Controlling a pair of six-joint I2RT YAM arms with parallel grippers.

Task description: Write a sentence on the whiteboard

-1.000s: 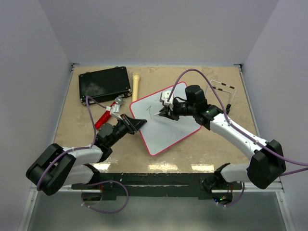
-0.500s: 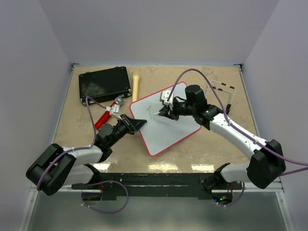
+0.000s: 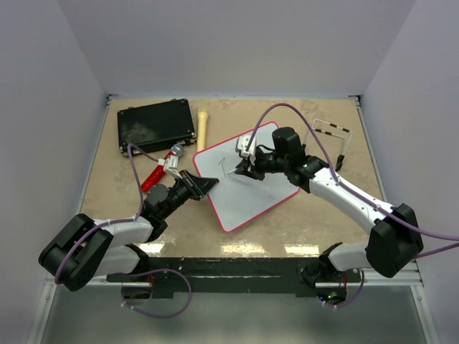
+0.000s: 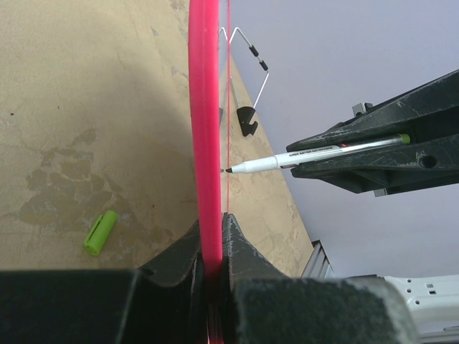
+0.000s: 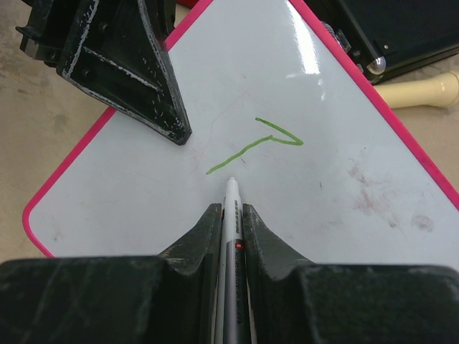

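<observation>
The whiteboard (image 3: 251, 190), white with a pink rim, lies tilted at the table's middle. My left gripper (image 3: 208, 185) is shut on its near-left rim (image 4: 204, 107), one finger on each face. My right gripper (image 3: 241, 170) is shut on a white marker (image 5: 232, 204) above the board's left part. The marker's tip (image 4: 231, 170) sits at the board's surface, just below the end of a green stroke. Of the sentence, only a bent green mark (image 5: 265, 142) shows. In the right wrist view the left gripper's fingers (image 5: 136, 64) reach onto the board (image 5: 344, 215).
A black case (image 3: 156, 125) lies at the back left, with a cream stick (image 3: 203, 129) beside it. A red-handled tool (image 3: 154, 175) rests left of the board. A wire stand (image 3: 330, 136) stands at the back right. A green cap (image 4: 100, 232) lies on the table.
My right gripper has shifted slightly down and to the left with the marker. The left gripper keeps its hold on the rim and has not moved.
</observation>
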